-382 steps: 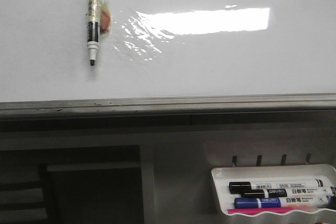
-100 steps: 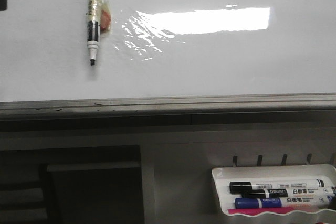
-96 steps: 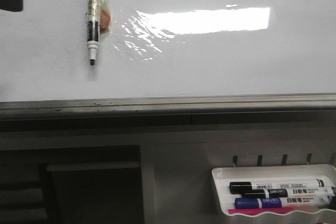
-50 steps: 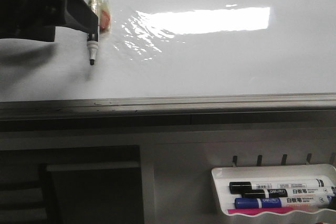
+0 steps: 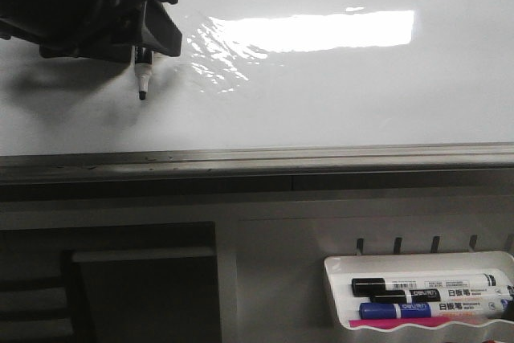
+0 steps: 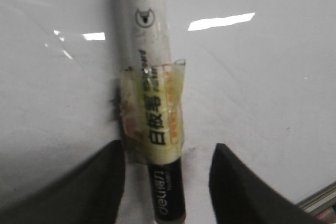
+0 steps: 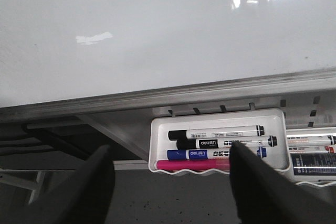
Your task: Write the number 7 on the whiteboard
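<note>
Whiteboard (image 5: 337,94) background; left hand (image 6: 165,182) spread wide, straddling taped marker (image 6: 152,114), fingers not touching it.

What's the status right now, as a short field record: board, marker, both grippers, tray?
whiteboard: blank, no stroke visible
marker: lying on the board, uncapped tip visible, tape around its barrel
left gripper: open, fingers either side of the marker, not closed on it
right gripper: open, empty, facing the marker tray
marker tray: below the board frame, holds black, blue and pink markers
</note>
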Tool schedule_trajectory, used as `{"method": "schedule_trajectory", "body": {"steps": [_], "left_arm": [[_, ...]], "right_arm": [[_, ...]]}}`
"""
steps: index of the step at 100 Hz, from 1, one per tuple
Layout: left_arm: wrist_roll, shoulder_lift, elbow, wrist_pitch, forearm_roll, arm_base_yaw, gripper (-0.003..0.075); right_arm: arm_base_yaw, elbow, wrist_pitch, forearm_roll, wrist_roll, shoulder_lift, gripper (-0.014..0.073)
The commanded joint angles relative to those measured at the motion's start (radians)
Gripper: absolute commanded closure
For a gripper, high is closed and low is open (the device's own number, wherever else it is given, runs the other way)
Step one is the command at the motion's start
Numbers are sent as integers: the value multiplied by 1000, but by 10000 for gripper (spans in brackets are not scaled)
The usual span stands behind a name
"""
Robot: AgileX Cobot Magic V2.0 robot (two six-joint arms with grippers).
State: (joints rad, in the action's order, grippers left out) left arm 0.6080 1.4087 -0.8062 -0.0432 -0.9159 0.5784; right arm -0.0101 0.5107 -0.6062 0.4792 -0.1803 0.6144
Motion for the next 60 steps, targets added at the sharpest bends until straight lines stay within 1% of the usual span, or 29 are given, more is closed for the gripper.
{"method": "schedule_trajectory", "body": {"steps": [1, 3, 5, 8, 9, 11, 19, 30, 36, 43, 49, 50, 52, 56, 57, 60], "left_arm": [[0, -10, -26, -43, 4, -3, 562], [0, -10, -26, -41, 7, -3, 591], [0, -10, -26, -42, 7, -3, 650], [0, -12, -26, -42, 7, -3, 694], [0, -12, -26, -42, 9, -3, 721], [2, -12, -26, -42, 9, -3, 739], [14, -17, -26, -28, 13, -3, 741], [14, -37, -26, 5, 57, 2, 741], [14, -59, -26, 34, 100, 9, 741], [16, -87, -26, 70, 159, 23, 741], [16, -112, -26, 111, 216, 38, 741], [16, -115, -26, 116, 222, 42, 741], [16, -123, -26, 133, 240, 49, 741], [16, -137, -26, 167, 275, 64, 741], [16, -138, -26, 172, 280, 69, 741], [16, -144, -26, 196, 304, 81, 741]], "right_arm": [[5, 34, 65, 20, -15, 6, 176], [5, 34, 65, 20, -15, 6, 176], [5, 34, 65, 20, -15, 6, 176], [5, 34, 65, 20, -15, 6, 176], [5, 34, 65, 20, -15, 6, 176], [5, 34, 65, 20, -15, 6, 176], [5, 34, 65, 20, -15, 6, 176], [5, 34, 61, 32, -28, 6, 176], [5, 34, 48, 58, -69, 6, 176], [5, 34, 22, 137, -146, 15, 176], [5, 34, -14, 261, -248, 34, 176], [5, 34, -14, 261, -260, 36, 176], [5, 34, -26, 302, -284, 45, 176], [5, 34, -55, 400, -366, 63, 176], [5, 34, -55, 400, -378, 66, 176], [5, 36, -79, 468, -435, 83, 176]]}}
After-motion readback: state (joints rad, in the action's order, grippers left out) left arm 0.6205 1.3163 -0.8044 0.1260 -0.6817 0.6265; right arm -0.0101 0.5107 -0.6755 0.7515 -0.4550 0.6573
